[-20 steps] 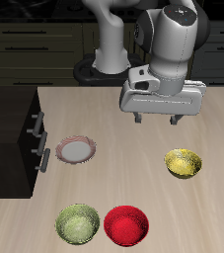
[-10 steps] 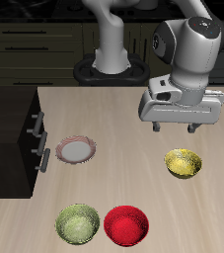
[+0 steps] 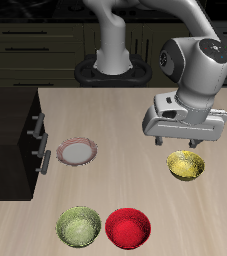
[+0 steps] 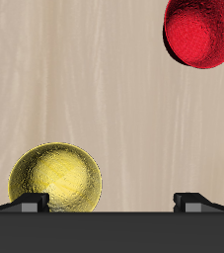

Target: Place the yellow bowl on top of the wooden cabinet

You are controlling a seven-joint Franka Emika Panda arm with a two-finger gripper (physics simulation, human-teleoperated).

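Note:
The yellow bowl point(image 3: 186, 166) sits upright on the light wood tabletop, away from the cabinet. My gripper point(image 3: 181, 146) hangs just above the bowl's back rim, open and empty, with its fingers point(image 3: 168, 143) spread wide. In the wrist view the yellow bowl point(image 4: 54, 180) lies close to one fingertip point(image 4: 30, 201), off the middle of the gripper point(image 4: 111, 201). The wooden cabinet point(image 3: 10, 130) is a dark box with silver handles at the table's side, far from the gripper.
A pink-rimmed plate point(image 3: 76, 152) lies beside the cabinet. An olive-green bowl point(image 3: 77, 226) and a red bowl point(image 3: 128, 228) stand near the table's front edge; the red bowl also shows in the wrist view point(image 4: 202, 32).
The gripper has moved toward the table's front and away from the cabinet, lowering until it stands over the yellow bowl. It stays open. The bowls have not moved.

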